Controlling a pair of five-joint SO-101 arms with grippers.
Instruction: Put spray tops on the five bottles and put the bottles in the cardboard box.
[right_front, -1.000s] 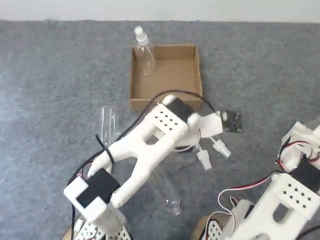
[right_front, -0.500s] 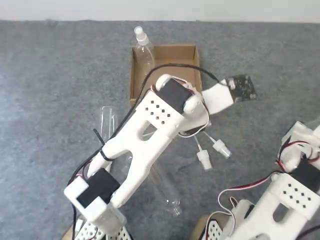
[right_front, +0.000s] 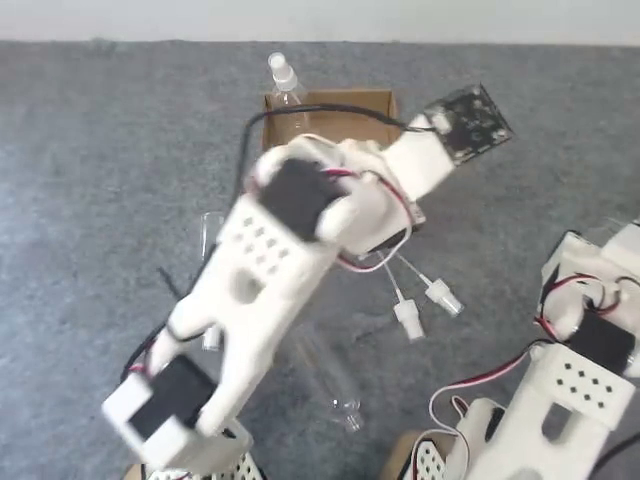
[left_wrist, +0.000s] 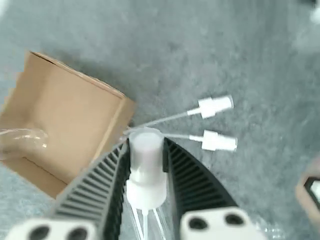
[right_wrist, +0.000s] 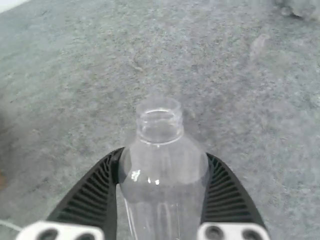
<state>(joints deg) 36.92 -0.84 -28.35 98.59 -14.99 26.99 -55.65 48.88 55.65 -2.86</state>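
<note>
Spray top (left_wrist: 146, 170) is in my left gripper (left_wrist: 146, 145), jaws closed snug on its white head and collar, held up in the air above the grey carpet (right_front: 100, 150) just beside the near corner of the cardboard box (left_wrist: 65, 115). A thin tube seems to run back toward my palm, hard to be sure. My right gripper (right_wrist: 163, 155) is clamped round the shoulder of an open bottle (right_wrist: 160, 125), neck bare, mouth pointing away from the wrist, over carpet on my right side. One capped bottle (right_front: 285, 85) sits at the far left corner of the box (whether fully inside, cannot tell from the high view). Two loose spray tops (right_front: 440, 295) (right_front: 408, 318) lie side by side on the carpet between my arms, near the box front. An uncapped bottle (right_front: 335, 385) lies on its side closer to my bases, and another clear one (right_front: 212, 240) is half hidden by my left arm. Step in hand, as I judge it: capping the bottle in my right gripper, roughly the second of five. The next move calls for bringing the two grippers together, turning the top so its tube end faces the bottle mouth, threading the tube in and seating the collar. Tube missing the narrow neck is the likely miss.
</note>
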